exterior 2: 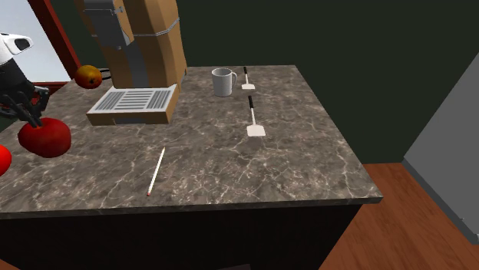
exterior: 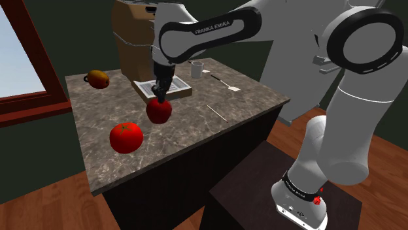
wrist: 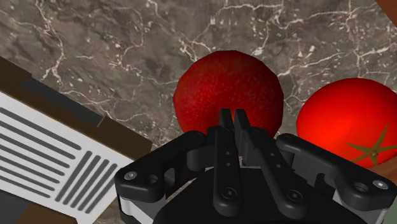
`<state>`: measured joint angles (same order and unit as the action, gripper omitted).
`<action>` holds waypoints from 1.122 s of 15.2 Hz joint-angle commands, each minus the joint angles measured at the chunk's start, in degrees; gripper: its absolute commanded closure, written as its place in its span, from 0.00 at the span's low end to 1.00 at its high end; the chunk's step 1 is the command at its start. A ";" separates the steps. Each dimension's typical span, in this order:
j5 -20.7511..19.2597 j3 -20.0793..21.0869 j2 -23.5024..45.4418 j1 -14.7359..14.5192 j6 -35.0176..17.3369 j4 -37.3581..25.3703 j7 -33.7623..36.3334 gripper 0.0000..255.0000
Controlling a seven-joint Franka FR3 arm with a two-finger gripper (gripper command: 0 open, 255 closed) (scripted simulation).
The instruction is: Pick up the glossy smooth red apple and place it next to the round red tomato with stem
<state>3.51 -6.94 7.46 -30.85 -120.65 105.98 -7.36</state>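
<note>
While the tool sits right on top of the apple, we see its fingers narrow, nearly meeting, at the apple's top. Apple's over the surface, just beside the tomato, between it and the slatted box. We can't tell if it's touching the surface.

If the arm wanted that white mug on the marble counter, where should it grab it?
Probably from straight above, pinching the rim wall of the small white cylindrical mug, opposite its handle: it stands upright, mouth open upward, and a thin wall suits a pinch better than the round body.
</note>
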 commanded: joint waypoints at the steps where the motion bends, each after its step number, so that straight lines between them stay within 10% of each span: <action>1: 0.11 -0.01 0.26 0.04 -1.63 1.33 -0.19 1.00; 8: 0.11 -0.01 0.26 0.04 -1.63 1.33 -0.19 1.00; 9: 0.11 -0.01 0.26 0.04 -1.63 1.33 -0.19 0.00; 17: -0.33 -0.13 -1.89 0.07 3.52 -1.69 0.09 0.00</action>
<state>3.23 -6.86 6.14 -31.03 -118.83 105.35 -6.89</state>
